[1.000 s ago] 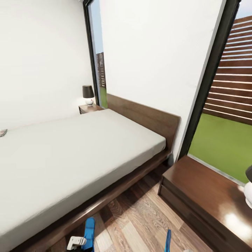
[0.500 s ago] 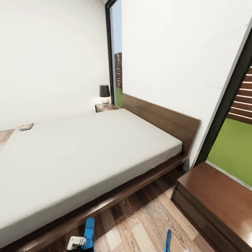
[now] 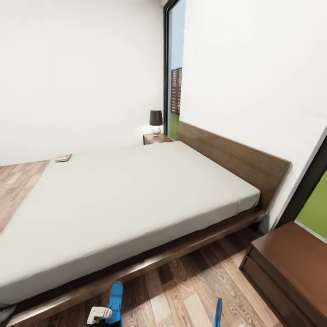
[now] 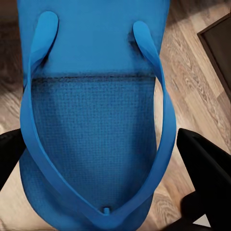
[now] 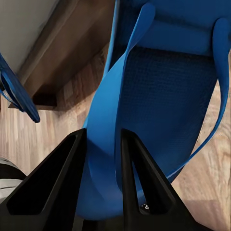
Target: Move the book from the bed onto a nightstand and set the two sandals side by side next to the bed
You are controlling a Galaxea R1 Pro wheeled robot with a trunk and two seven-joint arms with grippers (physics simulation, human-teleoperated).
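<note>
We find the book (image 3: 63,158) at the bed's (image 3: 136,200) ten-o'clock corner. Left claw (image 4: 103,159) straddles one sandal (image 4: 91,120); right claw (image 5: 103,144) pinches the other sandal's (image 5: 168,96) strap.

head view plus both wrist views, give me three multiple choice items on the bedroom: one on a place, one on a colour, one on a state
1. Where does the book lie?
A. on the bed's far corner
B. on the floor
C. on the nightstand

2. What colour are the sandals?
A. red
B. bright blue
C. black

3. What state is the right end effector in?
A. open and empty
B. shut on a lamp
C. shut on a sandal strap

Answers:
1 A, it rests on the grey mattress of the bed, far from the headboard.
2 B, the left sandal and right sandal are both blue.
3 C, its dark fingers pinch the blue strap.
</note>
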